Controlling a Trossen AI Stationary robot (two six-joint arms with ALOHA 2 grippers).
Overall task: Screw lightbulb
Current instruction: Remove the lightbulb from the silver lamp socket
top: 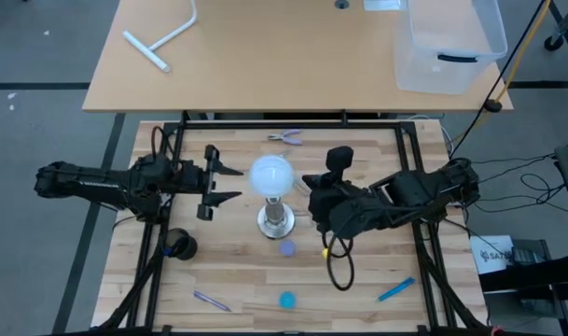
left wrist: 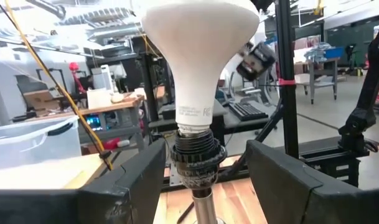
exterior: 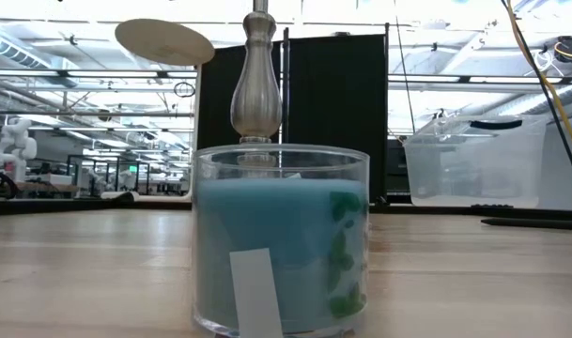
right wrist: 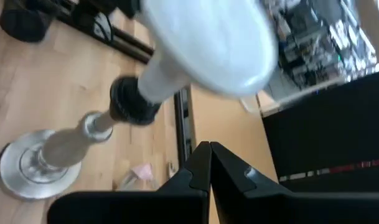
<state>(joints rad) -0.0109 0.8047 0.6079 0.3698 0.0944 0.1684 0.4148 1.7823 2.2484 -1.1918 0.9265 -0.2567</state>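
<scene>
Closest to the low camera stands a clear glass candle jar, filled most of the way with pale blue wax and bearing a white label strip on its front. Well beyond the workbench, a clear plastic bin sits on the far table with a black handle on its side. The lightbulb is a white frosted globe tapering to a neck with small printed text, seated upright in the black top of the silvery socket stand at mid-table. The left gripper hovers just beside the bulb with its fingers spread wide either side of the socket, touching nothing. The right gripper is pressed fully closed, empty, near the bulb's other side.
</scene>
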